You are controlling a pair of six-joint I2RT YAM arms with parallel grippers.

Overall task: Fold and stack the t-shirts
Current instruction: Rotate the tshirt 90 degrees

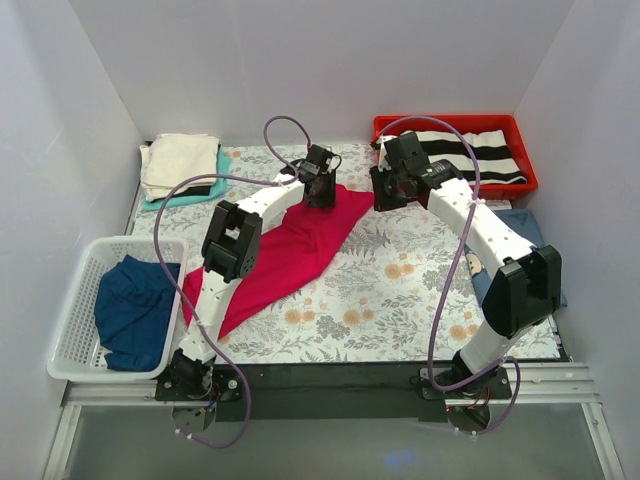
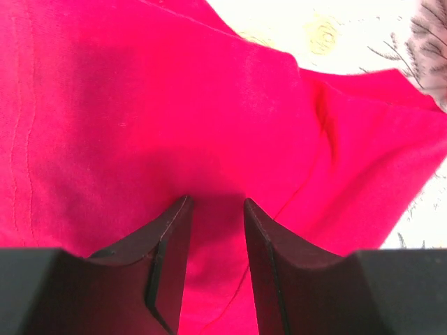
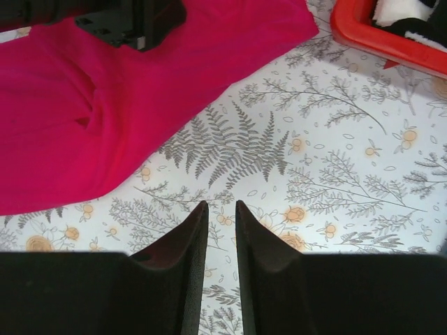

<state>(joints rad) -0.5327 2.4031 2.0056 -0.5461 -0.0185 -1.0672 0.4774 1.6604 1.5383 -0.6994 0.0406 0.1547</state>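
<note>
My left gripper point(image 2: 216, 202) sits at the far edge of the red t-shirt point(image 1: 300, 250). Its jaws are a little way apart and pinch nothing. The shirt lies slanted on the flowery table point(image 1: 400, 300). Its near end is close to the white basket point(image 1: 75, 330) with the navy t-shirt point(image 1: 135, 310) inside. My right gripper point(image 3: 218, 204) hangs over bare table, jaws nearly together, holding nothing. I see only a sliver of table between the shirt's right corner and the red tray point(image 1: 450, 120). The cream t-shirt point(image 1: 180, 160) tops the far-left pile.
</note>
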